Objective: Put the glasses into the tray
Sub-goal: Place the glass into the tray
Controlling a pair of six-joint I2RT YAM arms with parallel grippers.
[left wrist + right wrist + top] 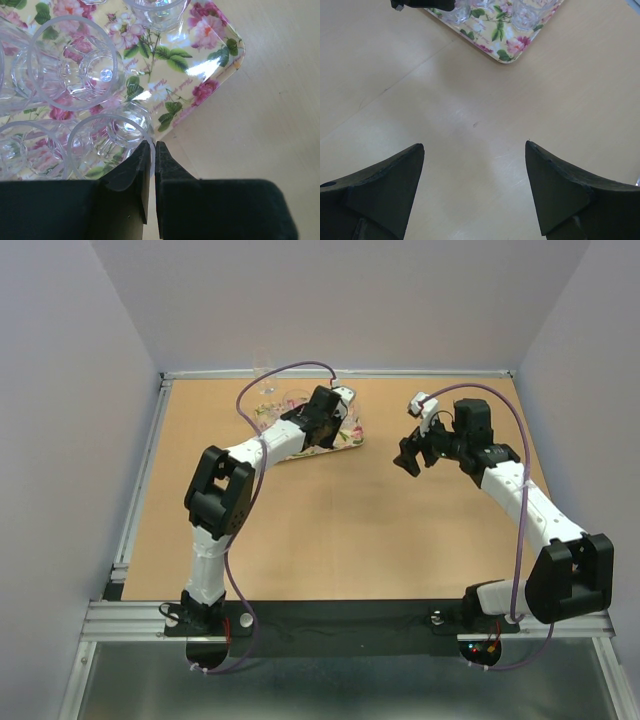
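Several glasses (pixel 75 62) sit in the tray (pixel 220 55); my left jaws pinch another's rim over it, not yet released; right jaws spread, empty.

A pale wooden tabletop (pixel 340 530) was edged by a metal rail (pixel 140 480). One flat tray (pixel 200 75) (cream, with pink flowers and green leaves) lay askew on it toward the far side, left of centre.
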